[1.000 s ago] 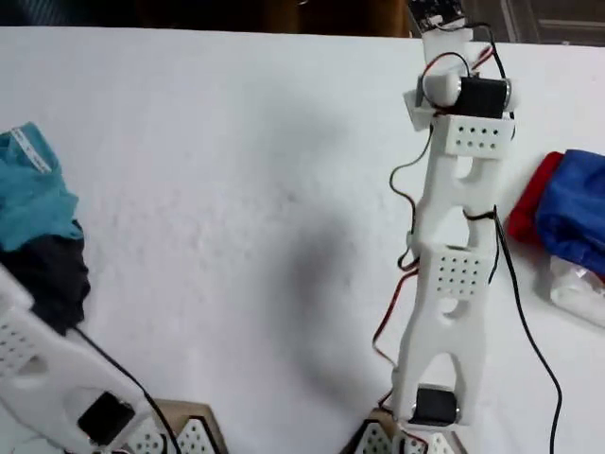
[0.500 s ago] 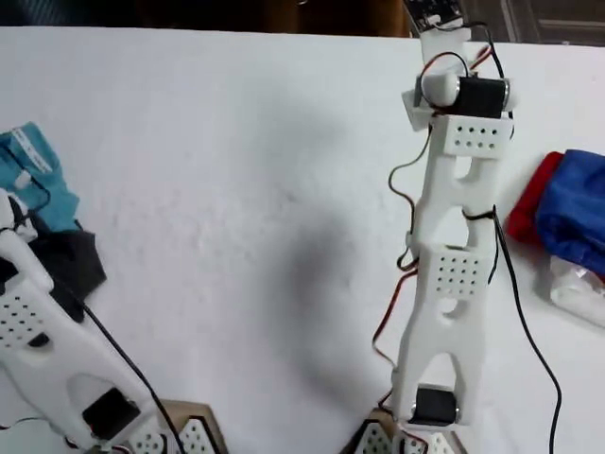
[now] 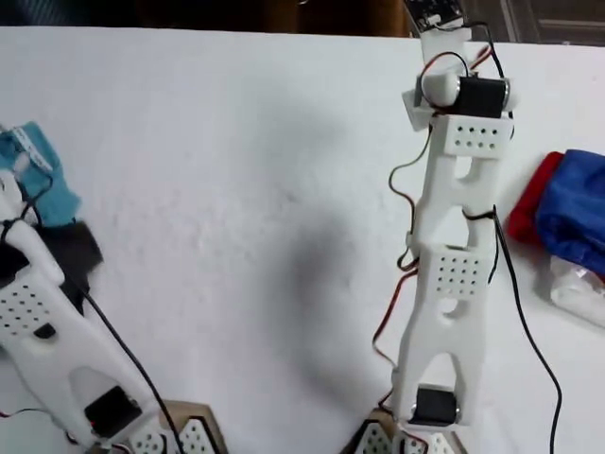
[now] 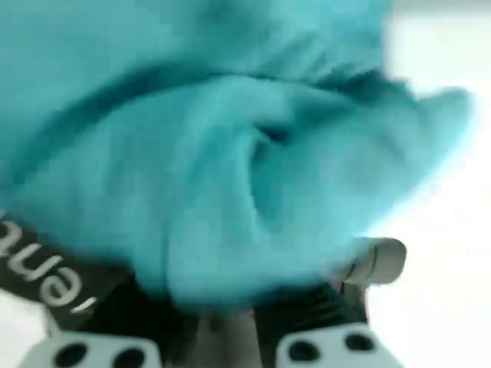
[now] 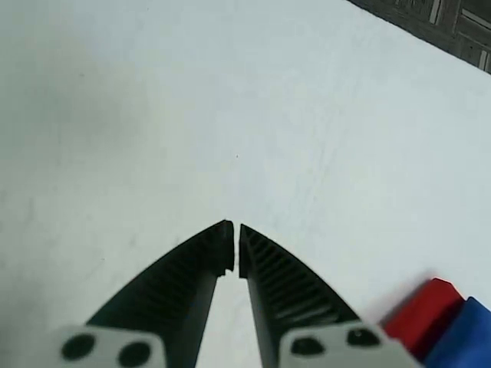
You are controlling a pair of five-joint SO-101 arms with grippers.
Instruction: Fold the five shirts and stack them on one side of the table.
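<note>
A teal shirt (image 3: 43,180) lies bunched at the table's left edge, on top of a dark shirt (image 3: 76,253). My left gripper (image 3: 11,189) is pressed down into the teal shirt (image 4: 230,153), whose cloth covers its tips. A red shirt (image 3: 529,200) and a blue shirt (image 3: 575,213) lie piled at the right edge. My right arm (image 3: 454,274) stretches toward the table's far side. Its gripper (image 5: 235,230) hovers shut over bare white table with nothing in it, the red shirt (image 5: 422,310) and blue shirt (image 5: 476,330) off to one side.
The white table (image 3: 236,189) is bare between the two piles. A white shirt lies just in front of the blue shirt. Both arm bases (image 3: 189,435) stand at the near edge, and wires run along the right arm.
My left arm has swung from the near left corner up onto the teal shirt, which is now more bunched and partly covered. The right arm has not moved.
</note>
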